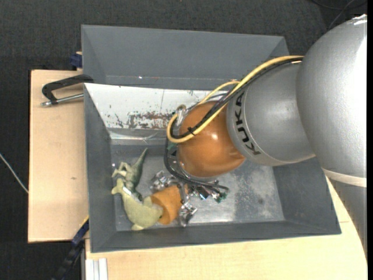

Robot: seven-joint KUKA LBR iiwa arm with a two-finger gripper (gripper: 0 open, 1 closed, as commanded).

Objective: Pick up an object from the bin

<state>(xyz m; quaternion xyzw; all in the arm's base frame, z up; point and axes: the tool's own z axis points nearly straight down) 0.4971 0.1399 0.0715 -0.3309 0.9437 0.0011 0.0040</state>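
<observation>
**Small things gathered at the bin's front left**

A pale green toy dinosaur (140,212) lies on its side on the floor of the bin (262,200), near the left wall, with a slim darker green part pointing toward the back. An orange rounded lump (168,203) touches its right side. Small shiny bits (187,212) (their kind is unclear) lie just beside the lump.

Arm (274,118) bent downward; gripper (195,195) points down.
</observation>
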